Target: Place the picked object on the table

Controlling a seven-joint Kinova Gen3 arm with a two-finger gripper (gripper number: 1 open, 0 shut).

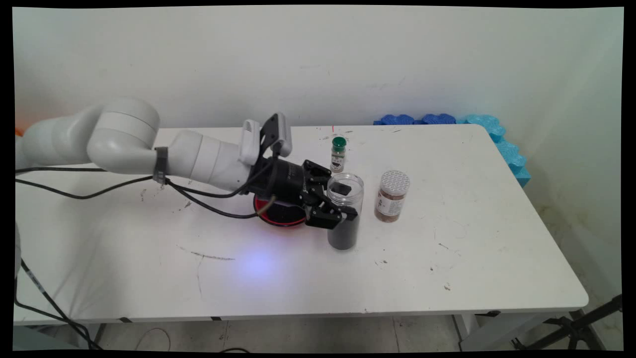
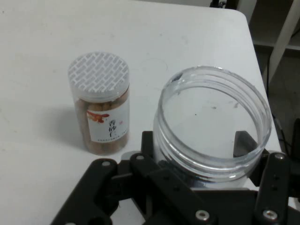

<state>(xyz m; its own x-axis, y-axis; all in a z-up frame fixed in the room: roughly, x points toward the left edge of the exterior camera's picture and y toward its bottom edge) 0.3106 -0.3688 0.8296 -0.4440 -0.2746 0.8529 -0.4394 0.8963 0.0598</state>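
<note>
The pincer (image 1: 343,201) reaches in level from the left, its fingers clamped on either side of the open clear jar (image 1: 345,211). The jar stands upright on the white surface (image 1: 472,258), dark contents low inside. Relative to the jar: a lidded brown jar (image 1: 392,196) just right, a green-capped bottle (image 1: 338,154) behind, a red dish (image 1: 279,214) left, under the wrist.

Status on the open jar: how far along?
Done: gripper has closed in around the lidless clear jar, apparently clamped. In hand: that jar, upright on the table, not lifted. Left: everything else; brown jar and green-capped bottle stand untouched.
</note>
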